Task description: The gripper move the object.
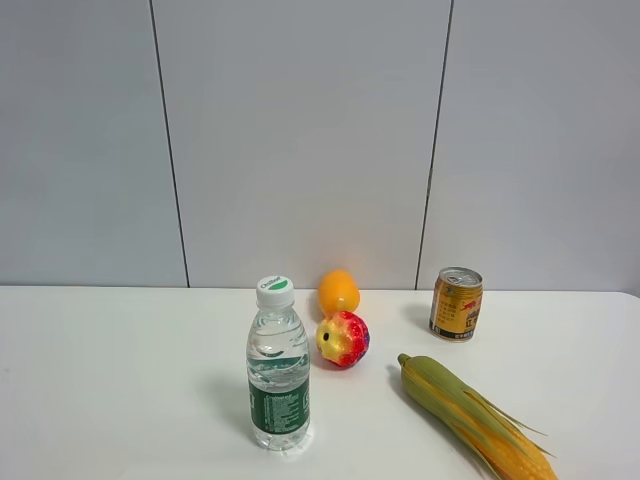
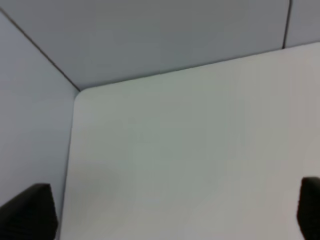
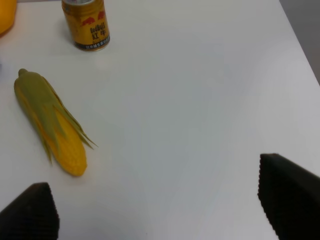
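The red-and-yellow apple [image 1: 342,339] rests on the white table [image 1: 120,380] near the middle, just in front of an orange oval fruit [image 1: 338,292]. Neither arm shows in the exterior high view. In the left wrist view my left gripper [image 2: 170,215] is open and empty, its black fingertips [image 2: 27,212] at the frame's corners over bare table near a rounded corner. In the right wrist view my right gripper [image 3: 160,210] is open and empty over bare table, apart from the corn, the gold can and an edge of the orange fruit. The apple shows in neither wrist view.
A water bottle [image 1: 278,365] stands left of and in front of the apple. A gold can [image 1: 456,303] stands at the back right, also in the right wrist view [image 3: 86,25]. A corn cob [image 1: 480,420] lies at the front right, also in the right wrist view [image 3: 50,125].
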`<act>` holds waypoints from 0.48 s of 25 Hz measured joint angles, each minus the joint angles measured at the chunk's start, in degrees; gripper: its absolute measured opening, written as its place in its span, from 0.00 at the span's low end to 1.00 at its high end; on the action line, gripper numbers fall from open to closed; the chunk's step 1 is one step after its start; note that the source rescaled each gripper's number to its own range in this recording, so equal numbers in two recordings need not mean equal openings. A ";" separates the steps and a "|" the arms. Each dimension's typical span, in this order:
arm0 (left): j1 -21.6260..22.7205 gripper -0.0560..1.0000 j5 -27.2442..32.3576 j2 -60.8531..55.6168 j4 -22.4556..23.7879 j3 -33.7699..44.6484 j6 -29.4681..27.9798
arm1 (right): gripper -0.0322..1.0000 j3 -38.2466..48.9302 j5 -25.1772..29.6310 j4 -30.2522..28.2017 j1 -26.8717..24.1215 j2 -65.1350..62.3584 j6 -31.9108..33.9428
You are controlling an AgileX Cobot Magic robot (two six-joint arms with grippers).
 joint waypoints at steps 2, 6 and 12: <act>0.49 1.00 2.47 -5.23 -0.20 2.77 -1.65 | 1.00 0.00 0.00 0.00 0.00 0.00 0.00; 0.55 1.00 6.69 -15.62 -0.33 8.00 -4.28 | 1.00 0.00 0.00 0.00 0.00 0.00 0.00; 0.55 1.00 9.32 -30.30 -1.35 16.73 -6.68 | 1.00 0.00 0.00 0.00 0.00 0.00 0.00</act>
